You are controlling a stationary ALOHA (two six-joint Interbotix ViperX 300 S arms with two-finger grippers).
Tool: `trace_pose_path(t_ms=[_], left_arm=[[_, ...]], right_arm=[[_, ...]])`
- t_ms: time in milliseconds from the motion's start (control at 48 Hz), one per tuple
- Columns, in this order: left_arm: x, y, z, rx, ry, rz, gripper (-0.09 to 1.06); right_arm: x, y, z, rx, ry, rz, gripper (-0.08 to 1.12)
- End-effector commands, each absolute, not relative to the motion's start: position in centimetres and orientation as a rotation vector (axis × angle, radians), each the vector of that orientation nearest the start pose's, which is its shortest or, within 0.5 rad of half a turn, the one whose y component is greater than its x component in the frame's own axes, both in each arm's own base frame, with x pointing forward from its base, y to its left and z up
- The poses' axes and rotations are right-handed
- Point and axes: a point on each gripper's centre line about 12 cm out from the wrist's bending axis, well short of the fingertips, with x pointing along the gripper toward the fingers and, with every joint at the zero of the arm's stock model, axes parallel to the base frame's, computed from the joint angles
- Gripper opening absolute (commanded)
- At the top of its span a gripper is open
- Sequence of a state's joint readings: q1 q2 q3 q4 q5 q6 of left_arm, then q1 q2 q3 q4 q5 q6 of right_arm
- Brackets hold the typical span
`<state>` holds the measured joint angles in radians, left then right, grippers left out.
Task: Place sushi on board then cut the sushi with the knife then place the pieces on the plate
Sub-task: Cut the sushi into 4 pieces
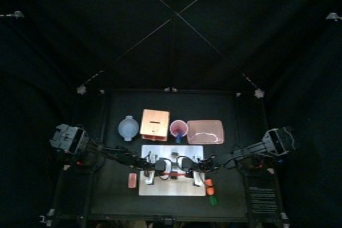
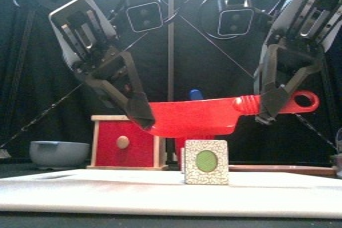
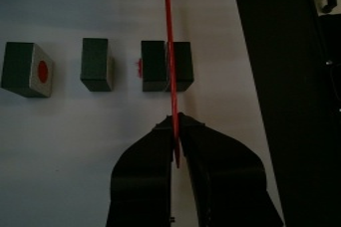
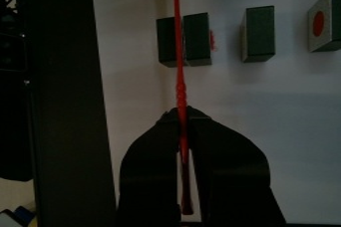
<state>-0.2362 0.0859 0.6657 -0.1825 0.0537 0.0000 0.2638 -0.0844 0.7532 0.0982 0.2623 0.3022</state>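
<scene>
Cutting well means holding the red knife (image 2: 201, 117) level, its ends pinched by the left jaws and right jaws, and pressing straight down through the seam between the two joined sushi blocks (image 3: 185, 67) it hangs over; two separate sushi pieces (image 3: 96, 64) lie beside it on the white cutting board (image 2: 80, 187); the pink tray (image 1: 203, 130) looks empty; the red cup (image 1: 178, 129) holds the blue knife (image 2: 197, 94).

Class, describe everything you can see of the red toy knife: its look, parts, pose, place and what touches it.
The red knife looks like glossy plastic: a broad blade with a ring-ended handle toward the right. It lies roughly level, edge down, above the white board, gripped near each end by the left hand and right hand, directly over the seam between two joined sushi pieces; contact is unclear.
</scene>
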Motion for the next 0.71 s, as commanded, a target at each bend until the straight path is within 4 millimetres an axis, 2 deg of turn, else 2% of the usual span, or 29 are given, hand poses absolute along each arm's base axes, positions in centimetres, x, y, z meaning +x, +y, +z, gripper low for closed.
trace_pose_path(t_ms=[21,354,708], left_arm=[[37.8,-9.3,13.4,-0.086,0.810,-0.160,0.49],[37.9,-9.1,13.4,-0.082,0.799,-0.157,0.50],[38.0,-9.1,13.9,-0.062,0.785,-0.165,0.49]], right_arm=[[32.9,9.7,15.7,0.249,0.946,0.099,0.32],[33.0,9.5,15.5,0.243,0.950,0.094,0.32],[33.0,9.4,16.5,0.245,0.920,0.101,0.32]])
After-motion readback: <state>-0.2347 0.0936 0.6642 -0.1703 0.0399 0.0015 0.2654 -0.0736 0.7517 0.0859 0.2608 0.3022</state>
